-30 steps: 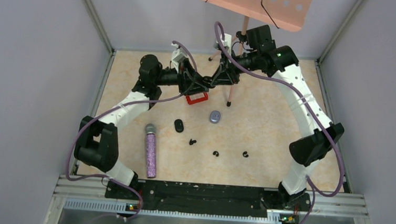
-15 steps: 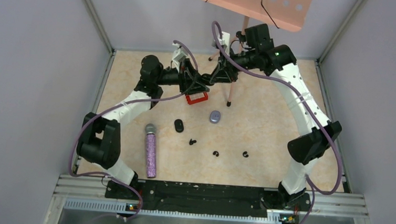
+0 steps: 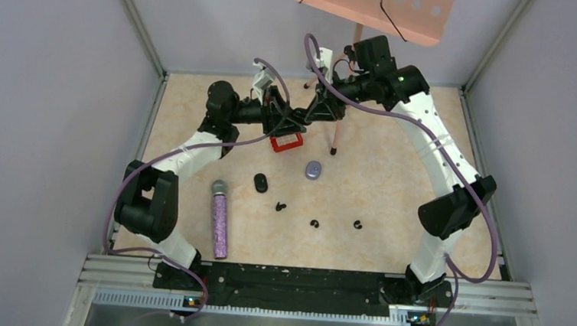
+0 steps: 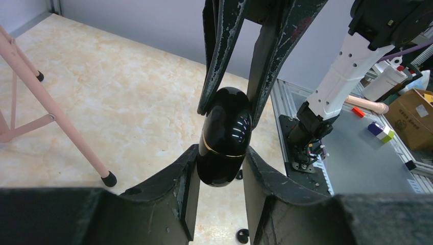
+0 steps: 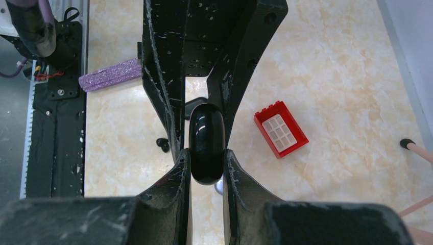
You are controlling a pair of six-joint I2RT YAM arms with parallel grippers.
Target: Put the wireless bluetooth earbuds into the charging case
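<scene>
A glossy black charging case (image 4: 224, 138) with a thin gold band hangs in the air at the back middle of the table. My left gripper (image 4: 220, 153) is part open around its lower end. My right gripper (image 5: 207, 153) is shut on the other end of the case (image 5: 206, 133). In the top view the two grippers (image 3: 292, 121) (image 3: 313, 116) meet tip to tip and hide the case. Three black earbuds (image 3: 280, 206) (image 3: 314, 224) (image 3: 357, 224) lie loose on the table near the front. One earbud (image 4: 242, 235) shows below my left fingers.
A red brick (image 3: 287, 142) lies under the grippers. A grey-blue oval case (image 3: 313, 169) and a small black oval (image 3: 260, 182) lie in front of it. A glittery purple microphone (image 3: 219, 218) lies at the left. A pink music stand (image 3: 373, 4) stands behind, one foot (image 3: 333, 151) near the grippers.
Both arms have hardly moved while the grippers stay joined over the red brick. Nothing on the table has moved.
</scene>
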